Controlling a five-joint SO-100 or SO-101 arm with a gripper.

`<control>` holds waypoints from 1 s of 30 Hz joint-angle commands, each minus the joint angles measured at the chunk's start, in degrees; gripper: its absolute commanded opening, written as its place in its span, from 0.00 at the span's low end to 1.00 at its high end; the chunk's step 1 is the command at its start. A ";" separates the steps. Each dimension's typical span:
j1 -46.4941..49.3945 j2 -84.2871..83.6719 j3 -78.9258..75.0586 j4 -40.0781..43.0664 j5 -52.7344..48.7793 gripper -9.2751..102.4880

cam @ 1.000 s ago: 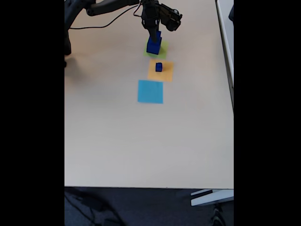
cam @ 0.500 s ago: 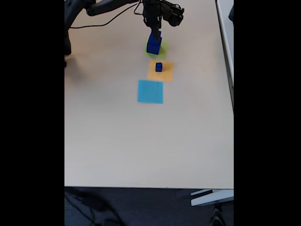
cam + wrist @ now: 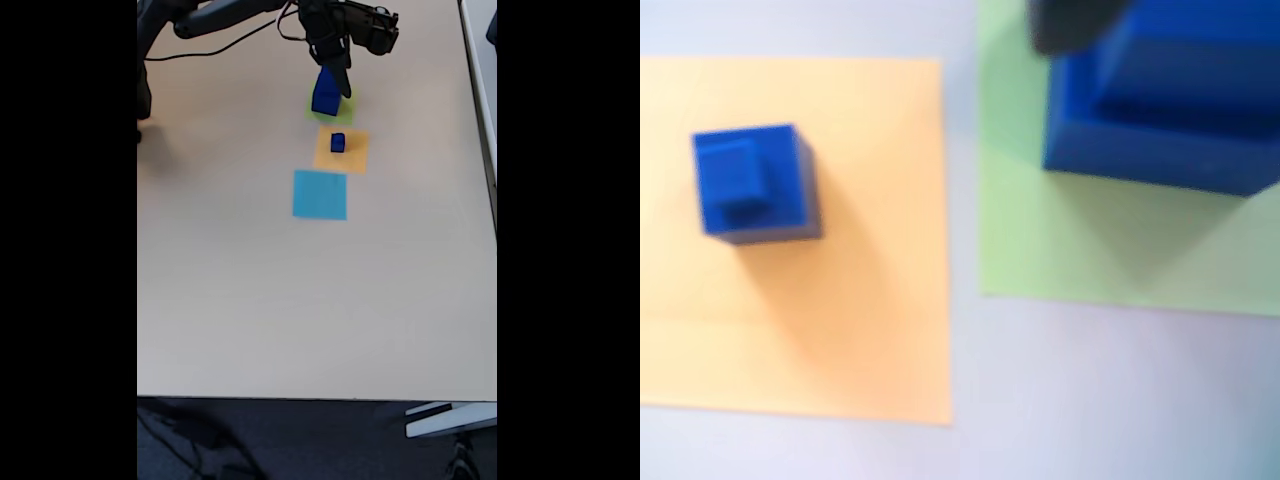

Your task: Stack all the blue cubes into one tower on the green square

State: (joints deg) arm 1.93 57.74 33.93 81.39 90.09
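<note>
Dark-blue tower (image 3: 326, 92) stood on green square (image 3: 331, 106), top centre of fixed view; small cube pair (image 3: 753, 183) sat on orange square (image 3: 840, 300), left in wrist view. Gripper (image 3: 338, 62) hovered just above tower; opening impossible to tell.

The tower (image 3: 326, 91) of dark-blue cubes is standing on the green square (image 3: 343, 108), a wider cube below and a narrower one on top; in the wrist view (image 3: 1160, 95) it is sitting toward that square's upper part. A small blue cube (image 3: 755, 183) is resting apart from the green square (image 3: 1090, 240), upright, in the fixed view (image 3: 338, 143) just below it.
</note>
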 commanded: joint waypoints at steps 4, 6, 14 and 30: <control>4.75 3.52 -2.55 -5.98 -8.09 0.32; 5.27 2.29 -2.46 -6.86 -9.23 0.32; 5.27 1.76 6.68 -14.24 -12.83 0.31; 4.75 10.90 31.82 -28.39 -11.69 0.31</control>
State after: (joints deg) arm 6.50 62.49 65.92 54.23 77.96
